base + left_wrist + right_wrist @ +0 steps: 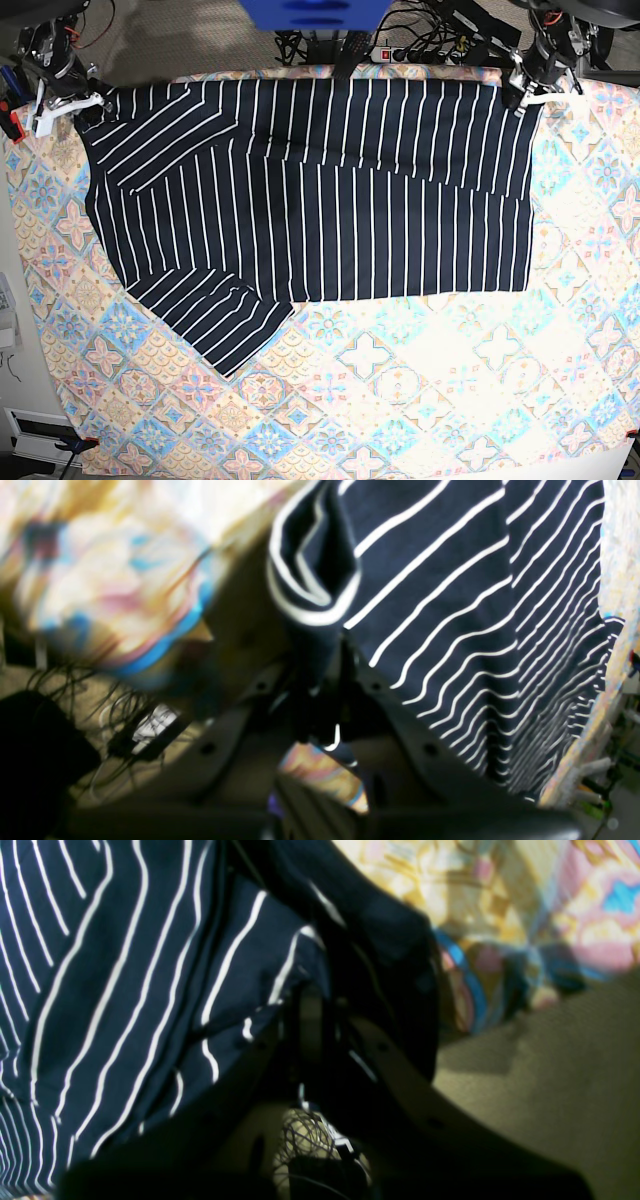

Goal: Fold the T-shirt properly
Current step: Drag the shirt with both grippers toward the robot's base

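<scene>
T-shirt (320, 210) lies spread on patterned cloth (420, 400), long axis left-right. Right gripper (70, 103) clamps one far corner, left gripper (535, 92) the other. Near hem lies toward camera, ahead of both.

Bare patterned cloth (400, 400) below T-shirt (330, 200)

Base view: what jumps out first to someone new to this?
The dark striped T-shirt dominates, spread across the far half of the pastel tiled cloth, with one sleeve poking toward the near-left. Next, both grippers pinch its far corners: the right gripper at the view's top left, the left gripper at top right, each shut on fabric.
</scene>
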